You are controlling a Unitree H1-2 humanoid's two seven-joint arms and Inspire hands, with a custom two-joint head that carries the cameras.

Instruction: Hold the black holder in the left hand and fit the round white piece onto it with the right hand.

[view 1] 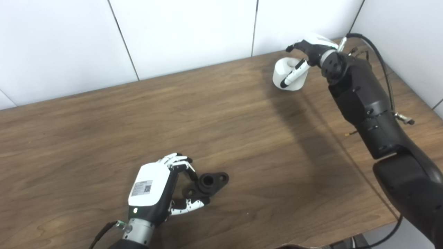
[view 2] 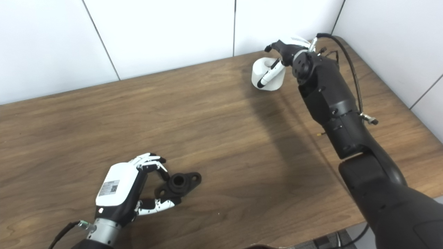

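The black holder [view 1: 208,182], a flanged piece with a round socket, lies flat on the wooden table [view 1: 221,131] near the front. My left hand [view 1: 155,190] has curled fingers on the holder's left end and its thumb [view 1: 191,205] pressed against the near side, pinching it. The round white piece [view 1: 281,71] stands at the table's far right, near the wall. My right hand [view 1: 308,52] reaches over it. The thumb [view 1: 292,76] lies across its front and the fingers arch above its back, apart from it, so the hand is open.
White panel walls [view 1: 173,38] close off the table's back and right sides. A black cable [view 1: 380,65] loops along my right forearm [view 1: 360,100], which stretches over the table's right part. The table's front edge shows only at the bottom right of the view.
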